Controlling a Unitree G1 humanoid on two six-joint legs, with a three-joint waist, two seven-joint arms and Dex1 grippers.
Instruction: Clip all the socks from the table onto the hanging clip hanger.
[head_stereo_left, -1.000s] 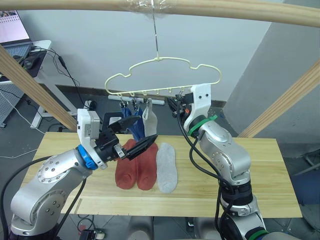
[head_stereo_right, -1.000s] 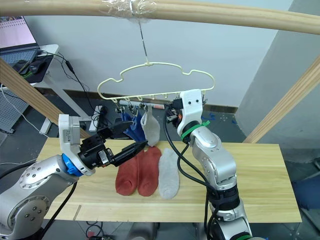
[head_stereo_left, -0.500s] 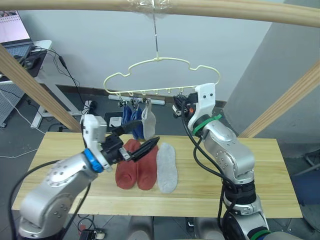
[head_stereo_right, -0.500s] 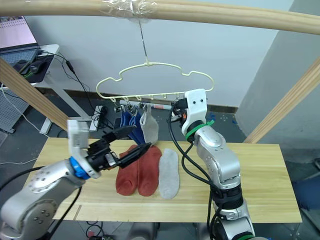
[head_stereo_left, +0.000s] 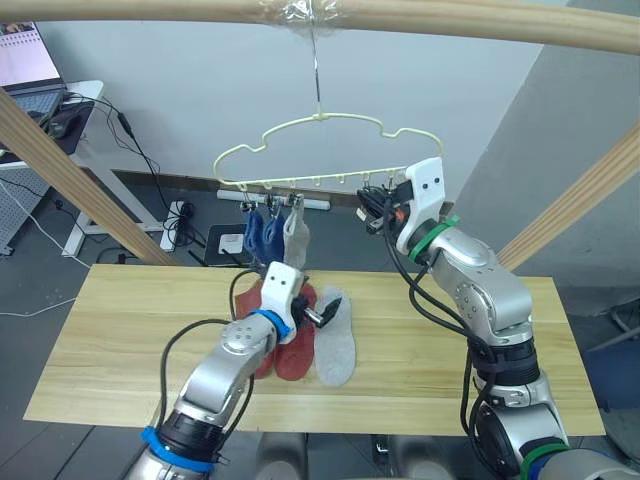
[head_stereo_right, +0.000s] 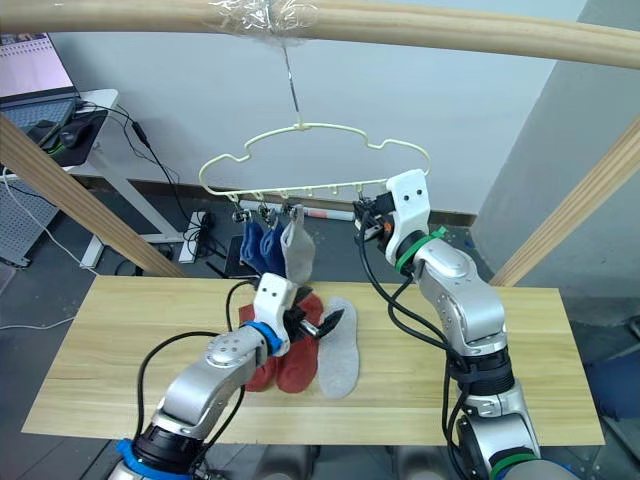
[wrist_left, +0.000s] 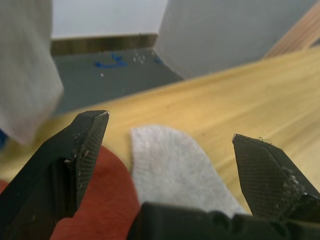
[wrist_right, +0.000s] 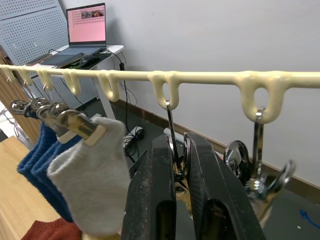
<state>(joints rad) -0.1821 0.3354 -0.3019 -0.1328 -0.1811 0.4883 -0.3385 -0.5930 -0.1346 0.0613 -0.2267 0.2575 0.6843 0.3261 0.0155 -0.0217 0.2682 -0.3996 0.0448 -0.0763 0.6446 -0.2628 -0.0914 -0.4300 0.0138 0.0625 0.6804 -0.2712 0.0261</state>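
Note:
The pale-yellow clip hanger (head_stereo_left: 320, 150) hangs by its hook from the top pole. Two blue socks (head_stereo_left: 257, 232) and a grey sock (head_stereo_left: 296, 230) are clipped at its left end. On the table (head_stereo_left: 120, 330) lie two rust-red socks (head_stereo_left: 292, 352) and one grey sock (head_stereo_left: 338, 335), side by side. My left gripper (head_stereo_left: 325, 313) is open, low over the far ends of a red sock (wrist_left: 100, 200) and the grey sock (wrist_left: 170, 165). My right gripper (wrist_right: 181, 145) is shut on a metal clip (wrist_right: 174, 165) hanging from the hanger's bar (wrist_right: 200, 77).
A round wooden pole (head_stereo_left: 450, 20) crosses overhead, with slanted poles at the left (head_stereo_left: 70, 180) and right (head_stereo_left: 580, 200). A desk with a laptop (head_stereo_left: 30, 70) stands at the far left behind the table. Bare tabletop lies on both sides of the socks.
My left arm has swung in from the left and dropped down, its open gripper now just over the socks on the table. The right gripper and hanger have shifted slightly to the right.

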